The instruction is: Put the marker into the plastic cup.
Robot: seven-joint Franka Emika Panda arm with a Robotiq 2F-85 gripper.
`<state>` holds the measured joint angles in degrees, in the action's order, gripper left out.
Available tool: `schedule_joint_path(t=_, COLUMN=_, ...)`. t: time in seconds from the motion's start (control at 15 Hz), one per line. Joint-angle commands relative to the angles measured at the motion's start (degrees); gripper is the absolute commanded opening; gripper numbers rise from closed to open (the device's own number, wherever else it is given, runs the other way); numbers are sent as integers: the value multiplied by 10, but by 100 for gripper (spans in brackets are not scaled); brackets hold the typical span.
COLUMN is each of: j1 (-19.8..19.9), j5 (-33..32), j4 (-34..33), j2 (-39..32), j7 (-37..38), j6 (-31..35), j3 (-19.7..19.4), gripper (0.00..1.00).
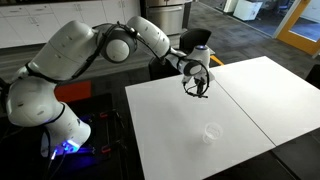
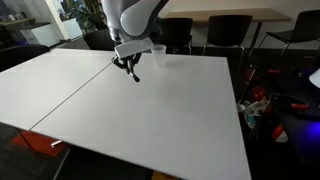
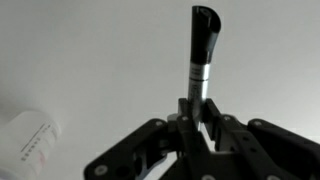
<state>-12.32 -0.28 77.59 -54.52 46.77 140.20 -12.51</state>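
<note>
My gripper (image 1: 197,80) is shut on the marker, a short black stick that hangs from the fingers above the white table. In the wrist view the marker (image 3: 203,50) sticks out straight past the fingertips (image 3: 200,108), black cap at the far end. The clear plastic cup (image 1: 211,131) stands upright on the table, well apart from the gripper. In an exterior view the cup (image 2: 157,55) is beside the gripper (image 2: 128,66), and the marker's tip (image 2: 136,76) points down at the tabletop. The cup also shows at the lower left edge of the wrist view (image 3: 30,135).
The white table (image 1: 170,140) has a seam (image 2: 70,95) running across it. Black chairs (image 2: 225,35) stand along the far edge. The robot base with a blue light (image 1: 68,147) is beside the table. Clutter (image 2: 262,105) lies on the floor.
</note>
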Motion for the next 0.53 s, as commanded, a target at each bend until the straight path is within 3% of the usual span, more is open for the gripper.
schedule_joint_path(t=0.0, j1=-45, j5=-50, j4=115, j2=93, j7=75, j6=33, j3=-51, gripper=5)
schedule_joint_path(t=0.47, j1=-135, j5=-216, j4=236, j2=182, j7=326, j6=71, j3=-169, gripper=5)
